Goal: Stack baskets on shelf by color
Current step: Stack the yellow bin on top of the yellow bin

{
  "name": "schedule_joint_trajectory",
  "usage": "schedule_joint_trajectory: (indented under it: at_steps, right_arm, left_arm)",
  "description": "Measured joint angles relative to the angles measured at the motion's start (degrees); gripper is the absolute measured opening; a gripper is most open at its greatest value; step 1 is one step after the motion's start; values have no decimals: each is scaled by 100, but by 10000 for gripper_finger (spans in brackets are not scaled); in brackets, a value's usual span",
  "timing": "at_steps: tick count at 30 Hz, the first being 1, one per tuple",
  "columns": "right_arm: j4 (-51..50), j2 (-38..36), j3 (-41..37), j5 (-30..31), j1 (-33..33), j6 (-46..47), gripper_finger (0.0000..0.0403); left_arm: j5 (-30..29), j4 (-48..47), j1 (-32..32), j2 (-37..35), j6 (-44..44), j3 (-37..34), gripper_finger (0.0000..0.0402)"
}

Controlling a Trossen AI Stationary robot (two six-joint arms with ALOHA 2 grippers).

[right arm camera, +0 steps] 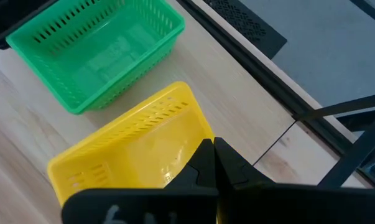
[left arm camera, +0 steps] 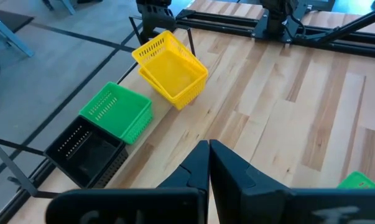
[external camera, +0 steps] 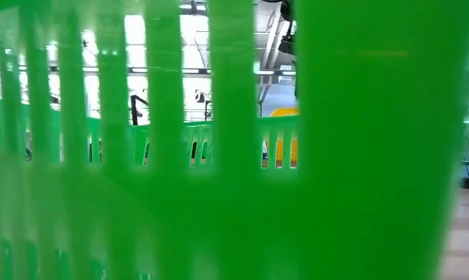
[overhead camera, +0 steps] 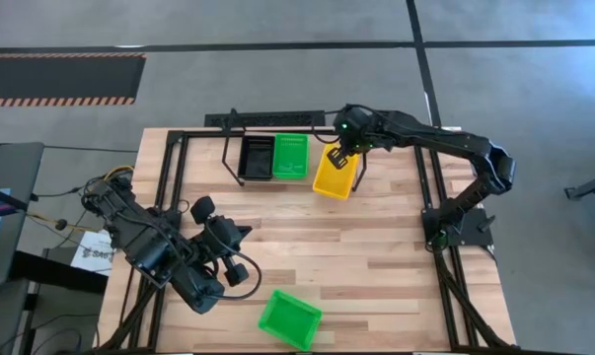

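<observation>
Your right gripper [overhead camera: 338, 158], upper centre of the high view, is clamped on the rim of a tilted yellow basket [overhead camera: 334, 174] just right of the green basket [overhead camera: 290, 156] and black basket [overhead camera: 256, 158] on the shelf [overhead camera: 228, 148]. Your left gripper [overhead camera: 236, 254] waits lower left, fingers together (holding nothing), with another green basket [overhead camera: 288, 319] at the bottom edge.

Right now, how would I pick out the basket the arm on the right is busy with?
Look at the far edge of the wooden table, where the shelf holds a black basket and a green basket side by side. Just right of them sits a yellow basket, tilted, the right gripper at its rim. It is the upper of the two yellow ones.
</observation>
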Motion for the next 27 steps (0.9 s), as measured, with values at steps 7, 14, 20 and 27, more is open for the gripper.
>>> schedule_joint_trajectory:
  at_steps: [7, 14, 20, 27]
  right_arm:
    - [-2, 0, 1, 0, -44, 49, 0]
    - [14, 49, 8, -126, -146, 127, 0]
    - [108, 389, 14, -297, -150, 170, 0]
    - [308, 1000, 7, -456, -125, 23, 0]
  left_arm:
    - [0, 0, 0, 0, -4, 0, 0]
    - [0, 0, 2, 0, -11, 0, 0]
    - [3, -1, 0, 3, -7, 0, 0]
    - [2, 0, 0, 4, -7, 2, 0]
